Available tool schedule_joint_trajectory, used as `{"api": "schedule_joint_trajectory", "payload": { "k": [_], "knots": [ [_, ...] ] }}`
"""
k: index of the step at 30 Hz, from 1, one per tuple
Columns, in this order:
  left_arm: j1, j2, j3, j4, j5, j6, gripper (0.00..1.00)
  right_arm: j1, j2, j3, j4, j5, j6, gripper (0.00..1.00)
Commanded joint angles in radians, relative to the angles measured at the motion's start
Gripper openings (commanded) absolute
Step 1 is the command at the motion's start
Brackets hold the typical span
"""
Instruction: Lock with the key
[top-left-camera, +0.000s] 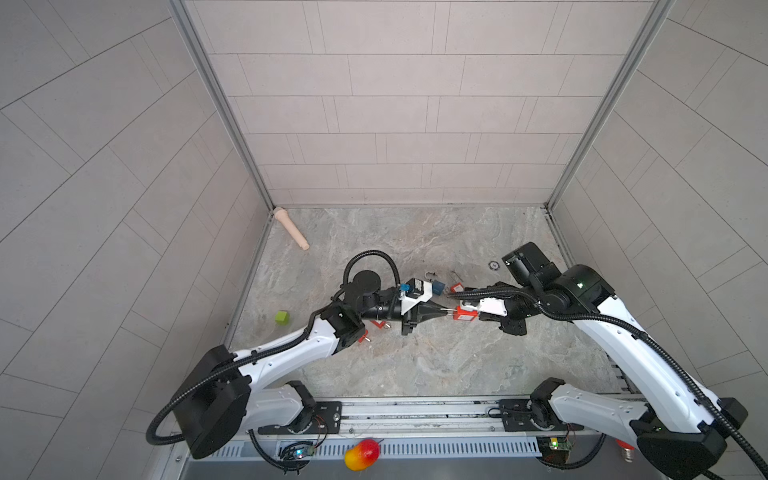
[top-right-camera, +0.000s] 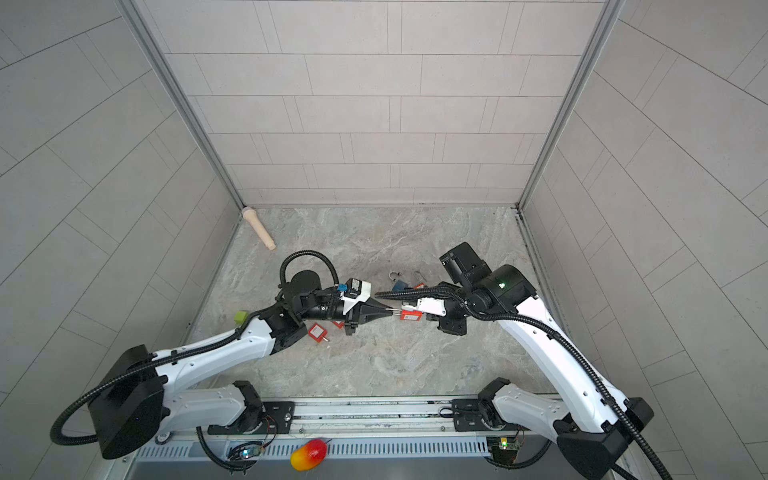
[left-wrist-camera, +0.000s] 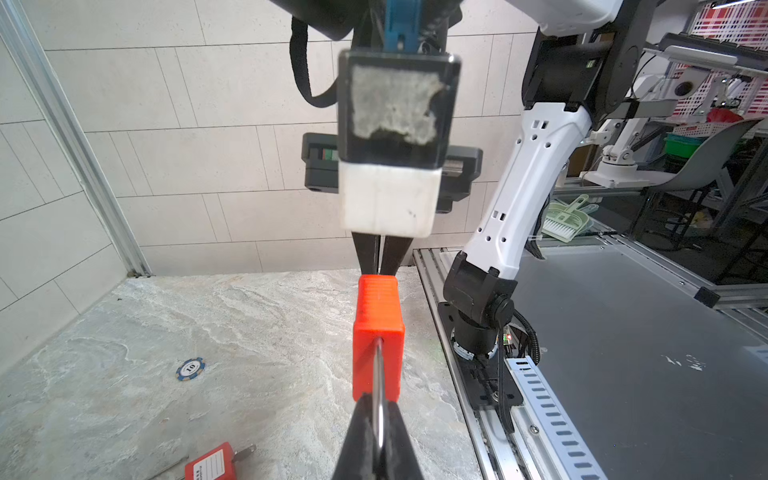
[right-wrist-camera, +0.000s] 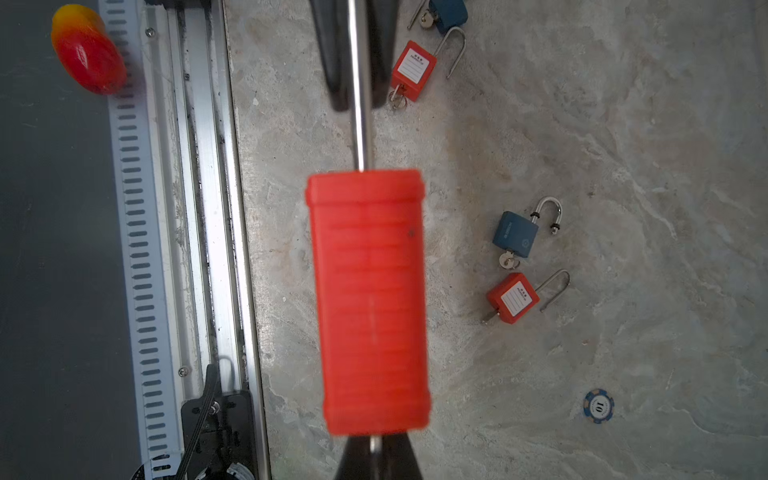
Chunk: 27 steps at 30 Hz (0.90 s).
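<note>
Left gripper (left-wrist-camera: 376, 411): closed tight on the steel shackle (right-wrist-camera: 359, 137) of the red padlock (right-wrist-camera: 370, 299), fingers pinching the rod from both sides with no gap that I can see.

Right gripper (right-wrist-camera: 374, 444): also closed to a pinch, at the opposite end of the lock body. Only a grey sliver shows between its fingers there. I take it for the key (right-wrist-camera: 375, 444), seated in the lock's base.

Padlock position: carried in the air between the 2 grippers, lying roughly level, over the middle of the tabletop (top-left-camera: 415, 365), not touching it.

Below it, on the tabletop: a blue padlock (right-wrist-camera: 515, 232) and a second red lock (right-wrist-camera: 513, 297) just beside each other, both shackles open.
</note>
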Motion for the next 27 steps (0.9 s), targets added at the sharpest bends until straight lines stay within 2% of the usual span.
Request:
{"api": "schedule_joint_trajectory", "payload": {
  "k": [1, 10, 17, 23, 27],
  "knots": [
    [0.002, -0.066, -0.004, -0.041, 0.002, 0.041, 0.00, -0.039, -0.028, -0.033, -0.054, 0.050, -0.042, 0.00],
    [0.003, -0.092, -0.008, -0.060, -0.017, 0.052, 0.00, -0.088, -0.072, -0.088, -0.066, 0.032, -0.067, 0.00],
    [0.006, -0.086, 0.018, -0.107, -0.025, 0.057, 0.00, -0.116, -0.109, -0.139, -0.054, 0.072, -0.055, 0.00],
    [0.019, -0.048, 0.141, -0.394, -0.012, 0.063, 0.00, -0.124, -0.226, -0.251, 0.107, 0.162, 0.124, 0.00],
    [0.019, 0.011, 0.225, -0.555, -0.051, 0.089, 0.00, -0.123, -0.320, -0.316, 0.249, 0.249, 0.323, 0.00]
  ]
}}
